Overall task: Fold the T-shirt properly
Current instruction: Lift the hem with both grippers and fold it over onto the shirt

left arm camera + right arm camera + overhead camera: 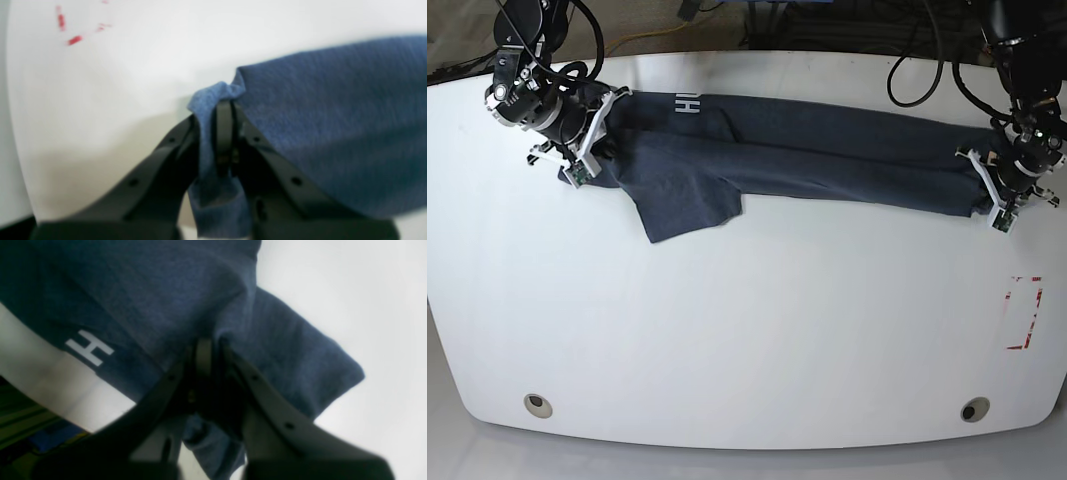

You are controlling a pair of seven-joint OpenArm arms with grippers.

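- T-shirt (797,155) stretched in a long band across far half of white bench (747,330), spanning nearly edge to edge.
- Left tool (224,110) clamped on bunched corner of cloth at band's end, on base view's right; fabric pinched between fingers (224,133), tail of it hanging below.
- Right tool (208,351) clamped on a fold of shirt at opposite end, on base view's left; cloth draped over and around fingertips.
- One sleeve (689,205) fanned out flat toward near side, just beside right tool.
- White block lettering (688,103) near far edge of shirt: base view shows roughly "HU", rest folded under. Right wrist view shows single clear "H" (89,347).
- Red dashed rectangle (1024,313) marked on bench, near left tool, apart from shirt; blurred red dashes also in left wrist view.
- Two round grommets (538,404) near bench's front edge.
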